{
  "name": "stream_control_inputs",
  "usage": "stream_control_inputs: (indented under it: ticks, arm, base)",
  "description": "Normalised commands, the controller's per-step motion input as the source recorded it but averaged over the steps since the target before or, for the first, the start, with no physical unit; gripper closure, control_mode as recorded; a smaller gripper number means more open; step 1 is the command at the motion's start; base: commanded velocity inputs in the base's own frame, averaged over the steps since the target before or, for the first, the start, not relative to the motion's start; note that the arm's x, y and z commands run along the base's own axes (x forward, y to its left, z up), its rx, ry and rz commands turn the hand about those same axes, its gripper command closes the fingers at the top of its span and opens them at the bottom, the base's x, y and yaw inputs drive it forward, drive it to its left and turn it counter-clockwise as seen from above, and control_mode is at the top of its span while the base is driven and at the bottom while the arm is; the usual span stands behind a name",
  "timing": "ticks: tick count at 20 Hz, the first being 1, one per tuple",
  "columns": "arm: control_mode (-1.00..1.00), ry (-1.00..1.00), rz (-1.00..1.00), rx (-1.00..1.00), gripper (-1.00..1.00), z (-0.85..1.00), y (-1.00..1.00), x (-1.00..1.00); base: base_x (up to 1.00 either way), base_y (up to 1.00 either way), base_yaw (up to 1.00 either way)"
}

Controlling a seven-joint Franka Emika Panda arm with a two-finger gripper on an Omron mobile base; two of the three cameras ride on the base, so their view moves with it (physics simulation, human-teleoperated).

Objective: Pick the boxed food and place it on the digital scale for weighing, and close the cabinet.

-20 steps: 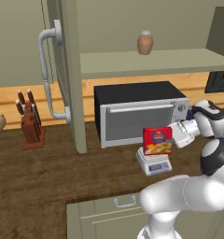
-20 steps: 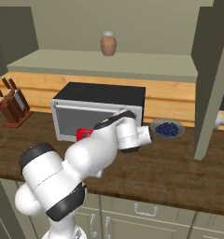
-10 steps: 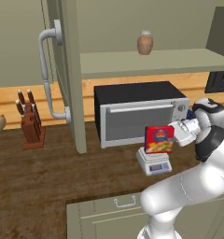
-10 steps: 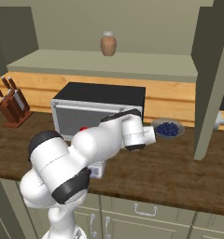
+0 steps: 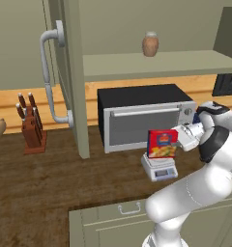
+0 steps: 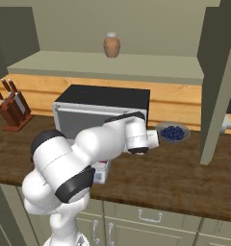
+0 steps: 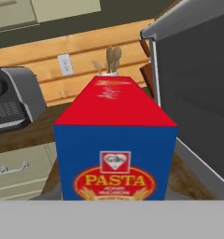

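Hand (image 5: pixel 180 140) pinches the box (image 5: pixel 162 144) from its right side, box upright a little above the scale (image 5: pixel 159 167) just before the oven (image 5: pixel 144 117); release comes next, I'd say, then the cabinet door (image 5: pixel 72 77) far left.

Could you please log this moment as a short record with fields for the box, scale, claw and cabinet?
boxed food: upright just above the scale
digital scale: on the wooden counter, in front of the oven
claw: shut on the boxed food, at its right side
cabinet: door open, handle sticking out
jar: on the cabinet shelf
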Motion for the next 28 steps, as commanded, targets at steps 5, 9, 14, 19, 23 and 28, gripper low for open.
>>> stream_control_inputs:
  ticks: [5,9,14,19,23,28]
  arm:
    - [-1.00,-0.02,0.00,0.00,1.00,0.00,0.33,0.00]
    - [-1.00,-0.02,0.00,0.00,-1.00,0.00,0.01,0.00]
    - [-1.00,0.00,0.00,0.00,-1.00,0.00,0.00,0.00]
    - [-1.00,-0.05,0.00,0.00,-1.00,0.05,-0.17,0.00]
    - [-1.00,-0.09,0.00,0.00,-1.00,0.02,-0.30,0.00]
    - [-1.00,-0.06,0.00,0.00,-1.00,0.00,-0.28,0.00]
  base:
    - [0.00,0.00,0.00]
    - [0.00,0.00,0.00]
    - [0.00,0.00,0.00]
    - [0.00,0.00,0.00]
    - [0.00,0.00,0.00]
    - [0.00,0.00,0.00]
